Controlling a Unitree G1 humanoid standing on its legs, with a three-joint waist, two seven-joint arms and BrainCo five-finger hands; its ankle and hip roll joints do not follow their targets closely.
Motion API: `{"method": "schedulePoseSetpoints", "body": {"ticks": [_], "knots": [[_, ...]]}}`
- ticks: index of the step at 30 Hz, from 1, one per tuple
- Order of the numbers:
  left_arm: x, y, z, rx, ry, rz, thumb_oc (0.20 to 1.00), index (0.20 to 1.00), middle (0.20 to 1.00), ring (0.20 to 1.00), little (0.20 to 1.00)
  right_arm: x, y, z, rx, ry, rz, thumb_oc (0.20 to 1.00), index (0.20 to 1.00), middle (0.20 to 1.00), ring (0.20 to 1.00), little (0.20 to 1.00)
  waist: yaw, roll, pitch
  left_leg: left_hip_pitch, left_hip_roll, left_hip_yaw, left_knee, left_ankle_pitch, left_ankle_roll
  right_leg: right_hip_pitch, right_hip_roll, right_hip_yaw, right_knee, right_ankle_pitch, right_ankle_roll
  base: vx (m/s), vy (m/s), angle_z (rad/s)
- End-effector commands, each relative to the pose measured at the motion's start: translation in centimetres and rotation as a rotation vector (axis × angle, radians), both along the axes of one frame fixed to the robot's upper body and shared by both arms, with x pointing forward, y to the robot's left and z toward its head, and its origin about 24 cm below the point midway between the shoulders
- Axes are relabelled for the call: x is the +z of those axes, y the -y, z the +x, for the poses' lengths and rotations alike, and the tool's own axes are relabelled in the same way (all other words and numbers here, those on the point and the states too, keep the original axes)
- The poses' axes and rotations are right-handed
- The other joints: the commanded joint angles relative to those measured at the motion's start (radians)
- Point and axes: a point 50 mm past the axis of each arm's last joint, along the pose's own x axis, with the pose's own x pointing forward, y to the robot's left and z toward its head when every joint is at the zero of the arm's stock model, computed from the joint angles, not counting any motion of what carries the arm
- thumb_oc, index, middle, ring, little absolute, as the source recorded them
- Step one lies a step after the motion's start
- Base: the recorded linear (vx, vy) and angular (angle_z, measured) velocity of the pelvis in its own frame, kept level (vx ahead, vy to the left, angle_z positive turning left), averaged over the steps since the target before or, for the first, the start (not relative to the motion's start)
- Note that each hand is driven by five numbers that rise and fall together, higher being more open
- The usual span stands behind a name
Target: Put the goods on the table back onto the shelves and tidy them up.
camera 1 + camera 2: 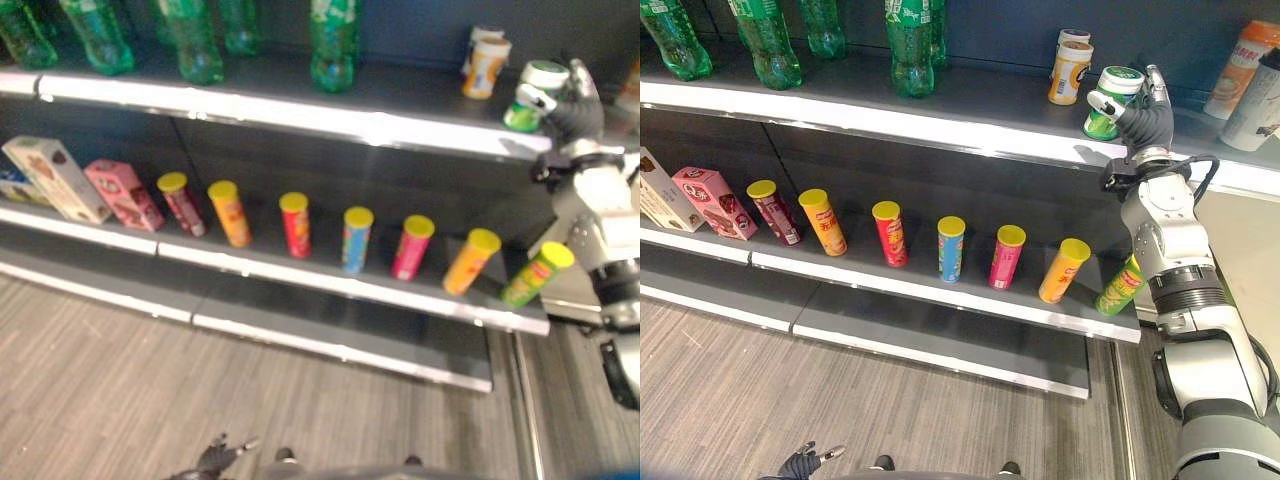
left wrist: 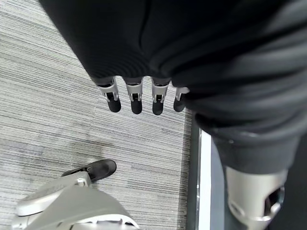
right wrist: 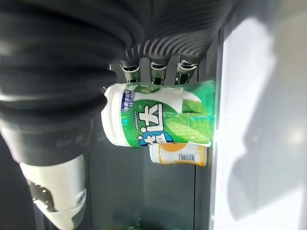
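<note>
The green and white jar (image 1: pixel 1110 102) stands on the upper shelf (image 1: pixel 970 125), close to the front edge, at about 2 o'clock in the right eye view. Its long axis is nearly vertical, a little tilted, and the white lid points up. In the right wrist view the same jar (image 3: pixel 158 115) lies across the picture, with the lid toward the wrist cover and the base toward the bright shelf edge.

The right hand (image 1: pixel 1145 122) is just at 3 o'clock of the jar and touches it. Its fingers (image 3: pixel 156 72) are spread open at one side of the jar and the thumb (image 1: pixel 1102 103) is at the front, so the hand is not clamped on it.

Behind the jar, at 10 o'clock of it, stand two orange and white jars (image 1: pixel 1070 65), one behind the other. At 3 o'clock, well apart, are two cups (image 1: pixel 1250 85). Green bottles (image 1: pixel 910 45) stand along the upper shelf toward 9 o'clock.

On the lower shelf (image 1: pixel 940 290) stands a row of tall cans with yellow lids (image 1: pixel 951 248), all leaning a little, and at the 9 o'clock end are a pink box (image 1: pixel 715 202) and a pale box (image 1: pixel 55 178).

The left hand (image 2: pixel 136 98) hangs over the grey striped floor (image 2: pixel 48 96) with straight, relaxed fingers, holding nothing.
</note>
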Motion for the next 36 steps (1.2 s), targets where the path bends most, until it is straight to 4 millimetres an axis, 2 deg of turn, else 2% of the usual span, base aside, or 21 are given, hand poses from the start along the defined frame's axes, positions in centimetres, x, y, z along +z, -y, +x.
{"method": "schedulePoseSetpoints", "body": {"ticks": [1,24,36], "knots": [[0.5,-0.6,2.4,-0.038,0.038,0.046,1.0,1.0,1.0,1.0,1.0,4.0,-1.6,0.0,0.05,0.123,-0.042,1.0,1.0,1.0,1.0,1.0,0.029,0.002,0.009,0.06,0.021,0.131,0.014,-0.088,-0.053,0.034,-0.017,-0.064,0.062,-0.106,0.014,0.0,0.0,0.0],[0.7,-1.0,2.6,-0.033,0.043,0.052,1.0,1.0,1.0,1.0,1.0,3.4,-3.2,0.8,0.081,0.088,-0.056,1.0,1.0,1.0,1.0,1.0,0.04,0.002,0.011,0.061,0.019,0.126,0.011,-0.088,-0.049,0.038,-0.019,-0.073,0.062,-0.102,0.013,0.0,0.0,0.0],[0.7,-1.1,2.7,-0.03,0.045,0.057,1.0,1.0,1.0,1.0,1.0,3.0,-3.3,1.0,0.08,0.075,-0.063,1.0,1.0,1.0,1.0,1.0,0.042,-0.001,0.01,0.06,0.017,0.123,0.011,-0.089,-0.048,0.036,-0.021,-0.073,0.064,-0.099,0.014,0.0,0.0,0.0]]}}
